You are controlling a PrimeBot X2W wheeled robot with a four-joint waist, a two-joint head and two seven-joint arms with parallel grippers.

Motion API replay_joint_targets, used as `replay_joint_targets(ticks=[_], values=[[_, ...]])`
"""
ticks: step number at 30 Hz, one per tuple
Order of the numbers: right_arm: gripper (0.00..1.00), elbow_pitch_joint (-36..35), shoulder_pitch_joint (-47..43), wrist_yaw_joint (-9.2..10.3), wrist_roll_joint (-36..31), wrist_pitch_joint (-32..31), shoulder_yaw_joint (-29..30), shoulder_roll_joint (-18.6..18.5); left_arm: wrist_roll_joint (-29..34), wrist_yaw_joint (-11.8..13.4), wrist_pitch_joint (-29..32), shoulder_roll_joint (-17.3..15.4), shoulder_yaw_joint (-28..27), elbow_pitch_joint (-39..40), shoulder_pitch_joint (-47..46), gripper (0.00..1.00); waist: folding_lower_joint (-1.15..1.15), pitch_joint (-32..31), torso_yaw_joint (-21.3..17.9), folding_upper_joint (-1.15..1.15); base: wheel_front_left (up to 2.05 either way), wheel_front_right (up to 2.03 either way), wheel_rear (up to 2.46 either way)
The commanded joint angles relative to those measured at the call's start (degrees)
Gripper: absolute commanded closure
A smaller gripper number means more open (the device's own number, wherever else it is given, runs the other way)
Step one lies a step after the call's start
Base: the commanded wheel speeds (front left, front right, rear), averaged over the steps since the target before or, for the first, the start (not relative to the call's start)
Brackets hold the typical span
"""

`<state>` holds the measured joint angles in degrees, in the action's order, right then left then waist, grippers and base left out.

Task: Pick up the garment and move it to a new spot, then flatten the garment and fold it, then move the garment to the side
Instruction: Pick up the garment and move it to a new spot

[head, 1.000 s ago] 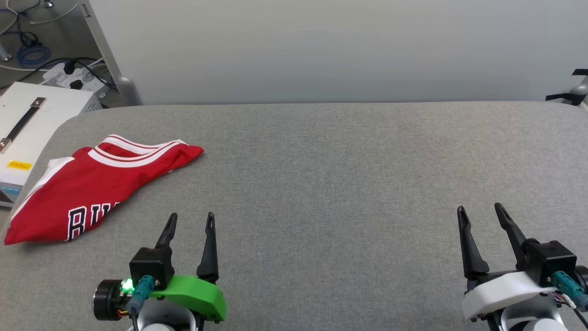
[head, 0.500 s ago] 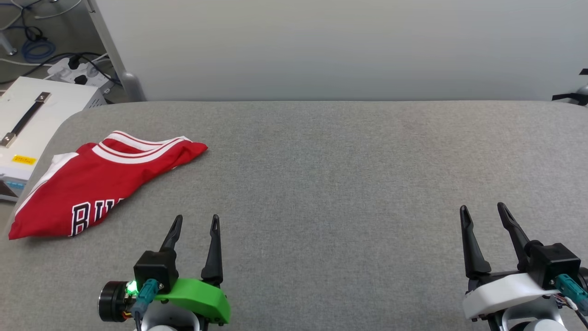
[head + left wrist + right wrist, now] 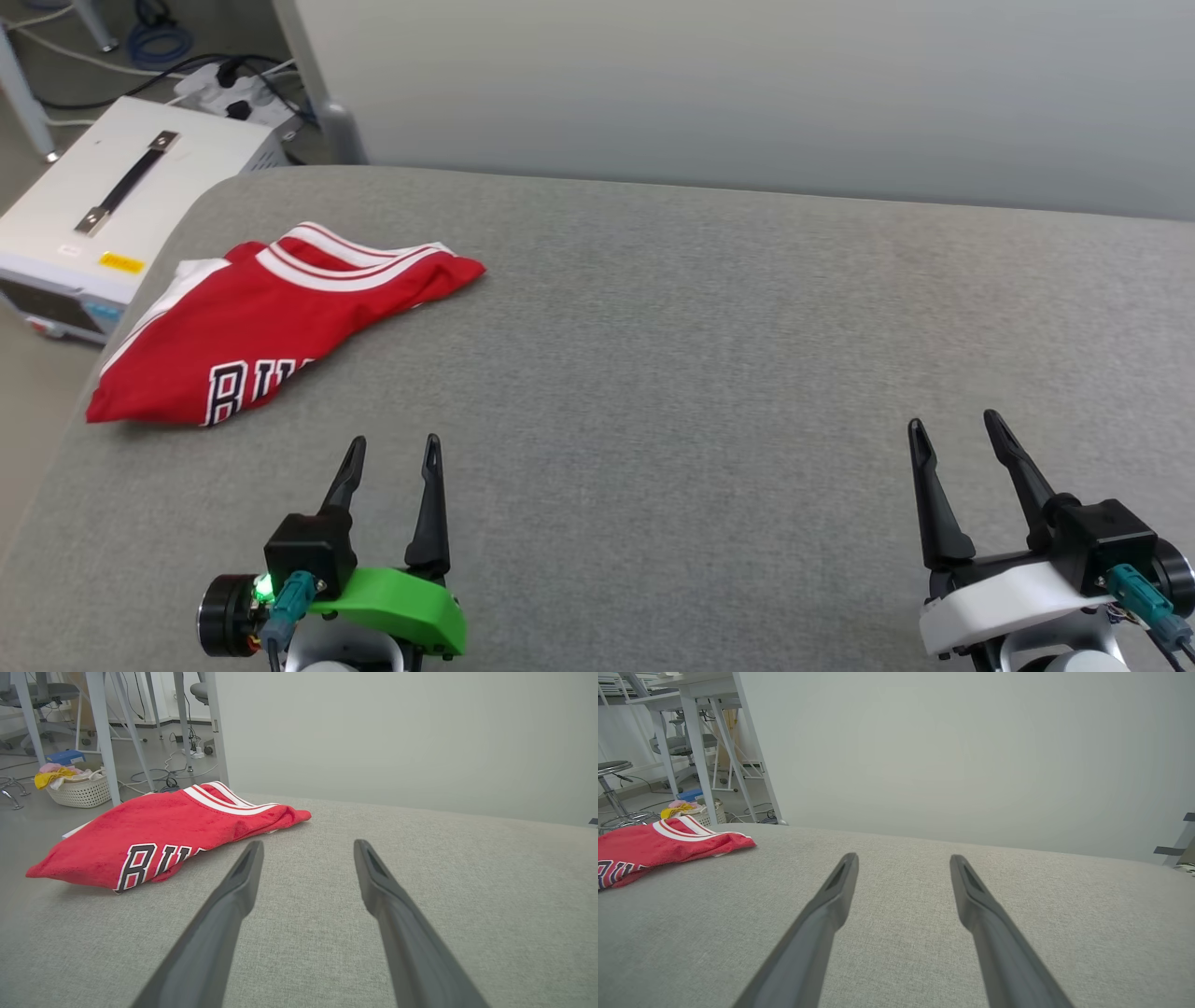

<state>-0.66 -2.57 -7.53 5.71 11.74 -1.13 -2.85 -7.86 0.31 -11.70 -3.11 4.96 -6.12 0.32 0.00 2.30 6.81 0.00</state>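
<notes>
Our head view swung leftward; shirt (image 3: 280, 322) lay unmoved on table (image 3: 672, 373); left gripper (image 3: 394, 441), right gripper (image 3: 953, 420) gaped wide, empty.

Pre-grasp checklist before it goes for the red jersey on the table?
1. Left hand open and empty: ok.
2. Right hand open and empty: ok.
3. Red jersey with white-and-red striped trim apart from both hands, untouched: ok.
4. Jersey lying flat: not ok; it is bunched, with its black lettering partly folded under.
5. Jersey fully on the grey fabric tabletop, near its left edge: ok.
6. Bare tabletop between left hand and jersey: ok.
</notes>
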Motion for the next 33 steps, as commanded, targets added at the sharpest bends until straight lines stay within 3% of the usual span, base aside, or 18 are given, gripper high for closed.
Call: replay_joint_targets(ticks=[1,19,23,33], values=[[0.00,-0.09,-0.90,0.04,0.04,0.66,-0.14,-0.03,-0.43,0.16,-0.67,0.19,-0.06,-0.30,-0.43,0.00,0.00,0.70,2.62,0.00,0.00,0.00,0.00],[0.00,0.94,-1.04,0.04,1.25,2.78,-2.38,-0.03,-1.60,-0.28,-2.82,0.23,1.36,-1.14,-0.33,0.00,0.00,1.06,15.86,0.00,0.00,0.00,0.00],[0.00,1.08,-1.07,0.04,1.81,3.25,-2.65,-0.03,-1.79,-1.82,-3.30,0.24,2.48,-1.91,-0.22,0.00,0.00,0.99,18.28,0.00,0.00,0.00,0.00],[0.00,0.95,-0.82,0.04,2.16,3.26,-2.68,-0.03,-1.95,-2.02,-3.30,0.24,2.51,-1.39,-0.37,0.00,0.00,1.25,20.17,0.00,0.00,0.00,0.00]])
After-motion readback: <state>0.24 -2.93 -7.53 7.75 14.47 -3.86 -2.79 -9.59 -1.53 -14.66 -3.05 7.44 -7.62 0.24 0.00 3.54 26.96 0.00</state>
